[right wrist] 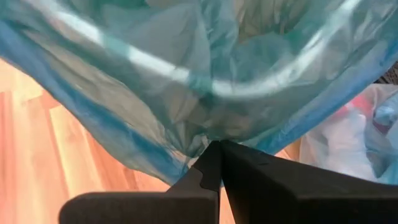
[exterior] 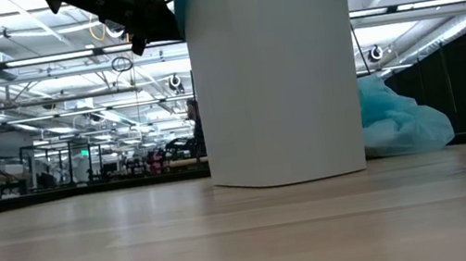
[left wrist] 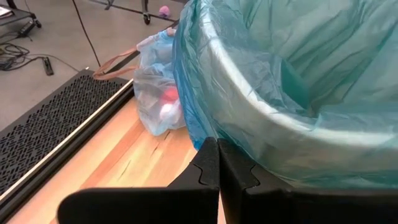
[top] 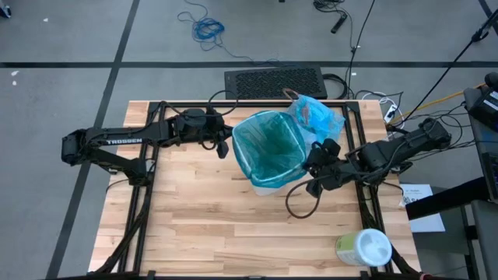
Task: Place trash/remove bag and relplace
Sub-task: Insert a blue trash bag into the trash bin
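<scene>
White plastic bin [exterior: 276,77] at table centre, lined with thin teal-green plastic liner [top: 268,148]. Left gripper [left wrist: 217,163] and right gripper [right wrist: 217,158], both pinched closed, flank opposite rim sides, the right one holding liner film. Filled translucent light-blue bag [top: 317,115] lies behind bin, nearer right gripper.

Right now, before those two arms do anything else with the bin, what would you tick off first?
1. New liner in the white bin, folded over the rim: ok.
2. Left gripper shut at the liner's edge: ok. Whether it pinches plastic: cannot tell.
3. Right gripper shut with liner film bunched at its tips: ok.
4. Full light-blue bag out of the bin, lying on the table behind it, trash showing inside: ok.
5. Bin upright on the table: ok.
6. Wipes tub lies at the table's near corner, away from both arms: ok.
</scene>
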Tool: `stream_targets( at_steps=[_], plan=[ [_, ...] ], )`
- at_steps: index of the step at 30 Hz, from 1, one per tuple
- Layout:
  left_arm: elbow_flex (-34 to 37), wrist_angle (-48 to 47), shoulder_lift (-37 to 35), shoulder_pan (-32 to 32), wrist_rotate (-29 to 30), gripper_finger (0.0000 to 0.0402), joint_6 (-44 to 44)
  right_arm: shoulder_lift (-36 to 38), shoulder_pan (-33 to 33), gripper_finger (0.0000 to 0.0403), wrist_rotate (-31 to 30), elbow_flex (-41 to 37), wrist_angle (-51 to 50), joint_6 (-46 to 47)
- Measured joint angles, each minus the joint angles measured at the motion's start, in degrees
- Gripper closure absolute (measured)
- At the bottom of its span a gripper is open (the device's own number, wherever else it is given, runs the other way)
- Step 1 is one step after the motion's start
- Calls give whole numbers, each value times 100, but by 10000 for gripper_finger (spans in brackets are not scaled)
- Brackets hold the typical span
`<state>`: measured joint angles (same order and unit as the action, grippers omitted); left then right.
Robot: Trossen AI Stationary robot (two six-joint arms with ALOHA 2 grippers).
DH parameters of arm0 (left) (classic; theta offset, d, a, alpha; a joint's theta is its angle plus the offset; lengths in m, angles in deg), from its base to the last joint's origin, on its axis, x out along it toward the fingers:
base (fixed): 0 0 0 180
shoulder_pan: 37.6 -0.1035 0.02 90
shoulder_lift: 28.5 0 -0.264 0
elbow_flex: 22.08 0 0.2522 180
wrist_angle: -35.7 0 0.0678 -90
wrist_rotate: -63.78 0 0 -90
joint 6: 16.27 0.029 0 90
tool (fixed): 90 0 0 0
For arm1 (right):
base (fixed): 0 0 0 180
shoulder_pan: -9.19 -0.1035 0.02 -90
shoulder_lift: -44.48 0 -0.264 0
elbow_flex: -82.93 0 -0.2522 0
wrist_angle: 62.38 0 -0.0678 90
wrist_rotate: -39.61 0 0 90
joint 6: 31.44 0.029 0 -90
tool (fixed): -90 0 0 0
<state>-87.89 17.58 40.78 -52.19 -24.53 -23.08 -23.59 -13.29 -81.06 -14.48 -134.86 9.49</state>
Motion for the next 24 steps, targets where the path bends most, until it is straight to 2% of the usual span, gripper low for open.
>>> stream_targets(
  at_steps=[6, 9, 11, 14, 19, 24],
  plan=[
    [0, 99, -23, -2, 20, 402, 110, -3, -2, 403, -174, -574, 742, 2],
    [0, 70, -140, -2, 128, 402, 164, -4, -112, 403, -452, -611, 751, 44],
    [0, -16, -303, -2, 250, 402, 284, 25, -182, 403, -664, -611, 750, 44],
    [0, -168, -630, -2, 568, 402, 405, 85, -218, 403, -699, -611, 753, 46],
    [0, -568, -1215, 3, 731, 402, 425, 80, -216, 403, -703, -609, 751, 61],
    [-4, -93, -1461, 504, -522, 402, 415, 80, -216, 403, -703, -609, 751, 57]
  ],
)
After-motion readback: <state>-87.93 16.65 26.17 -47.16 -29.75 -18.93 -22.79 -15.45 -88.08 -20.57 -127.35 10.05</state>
